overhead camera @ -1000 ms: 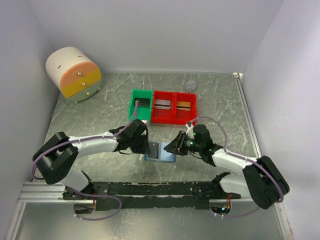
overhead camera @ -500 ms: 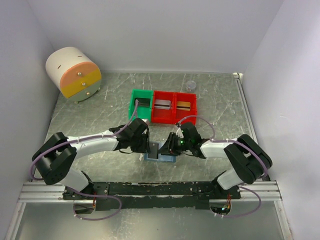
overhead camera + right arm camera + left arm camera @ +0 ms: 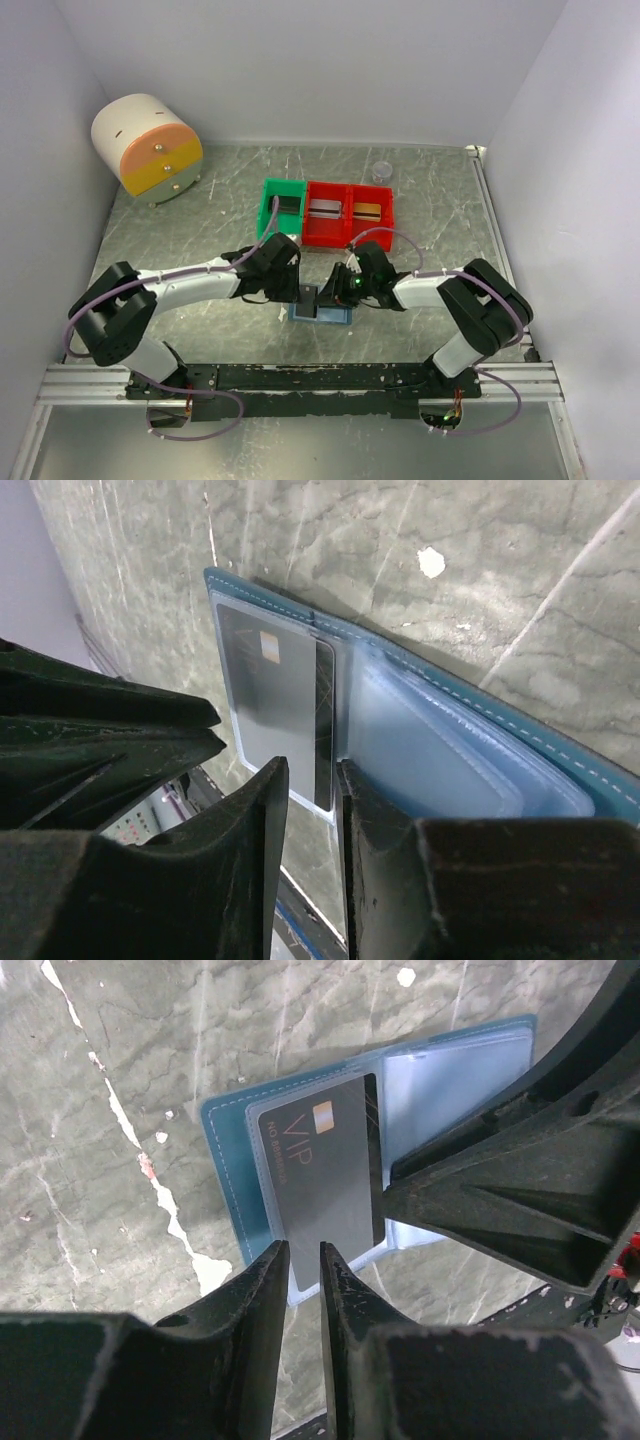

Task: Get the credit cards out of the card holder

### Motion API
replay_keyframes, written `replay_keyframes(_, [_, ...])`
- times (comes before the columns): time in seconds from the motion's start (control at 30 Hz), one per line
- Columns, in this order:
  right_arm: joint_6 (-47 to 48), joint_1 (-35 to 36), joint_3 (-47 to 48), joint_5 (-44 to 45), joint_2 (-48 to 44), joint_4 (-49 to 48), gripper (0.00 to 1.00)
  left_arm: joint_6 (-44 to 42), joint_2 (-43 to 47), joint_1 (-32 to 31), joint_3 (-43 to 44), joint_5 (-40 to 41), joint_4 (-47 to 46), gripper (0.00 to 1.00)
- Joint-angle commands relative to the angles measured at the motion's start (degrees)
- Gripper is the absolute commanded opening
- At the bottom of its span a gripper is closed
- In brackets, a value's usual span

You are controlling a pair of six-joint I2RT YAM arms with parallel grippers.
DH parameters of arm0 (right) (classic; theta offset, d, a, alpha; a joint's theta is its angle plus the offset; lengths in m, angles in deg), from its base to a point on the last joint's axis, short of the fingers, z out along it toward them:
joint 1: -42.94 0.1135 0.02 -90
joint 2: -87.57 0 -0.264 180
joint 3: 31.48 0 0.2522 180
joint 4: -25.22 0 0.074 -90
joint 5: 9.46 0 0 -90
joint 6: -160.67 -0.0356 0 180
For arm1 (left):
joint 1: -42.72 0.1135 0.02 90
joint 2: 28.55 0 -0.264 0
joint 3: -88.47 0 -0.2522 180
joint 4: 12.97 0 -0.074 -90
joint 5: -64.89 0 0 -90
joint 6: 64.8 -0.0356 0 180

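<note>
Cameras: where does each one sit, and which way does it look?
Top external: above, behind the arms, looking down at the table; both arms show.
Left wrist: on the left arm, looking down past its own fingers at the open card holder.
Right wrist: on the right arm, past its own fingers at the same card holder, opposite side.
Shared: both wrist views show the dark card.

White arms (image 3: 190,284) — black joints (image 3: 108,322), lilac cables (image 3: 398,238)

Card holder (image 3: 334,316), bins (image 3: 325,236) on marbled table (image 3: 440,210)
</note>
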Motion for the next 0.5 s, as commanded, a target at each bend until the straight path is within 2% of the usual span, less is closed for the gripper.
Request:
replay_keyframes(0.0, [-0.2, 0.3, -1.3, 5.6, 2.7, 1.6, 0.27, -0.1, -1.8, -0.6, 0.4, -1.4, -0.6, 0.29])
replay_keyframes(0.27, [-3.6, -0.1, -5.0, 4.5, 4.7, -4.9, 0.21, -0.1, -2.4, -1.6, -1.6, -1.7, -0.9, 0.17])
replay_keyframes(0.47, [-2.8, -0.1, -3.1, 5.2, 2.5, -1.5, 0.21, -0.4, -4.7, -2.5, -0.3, -1.0, 1.2, 0.12])
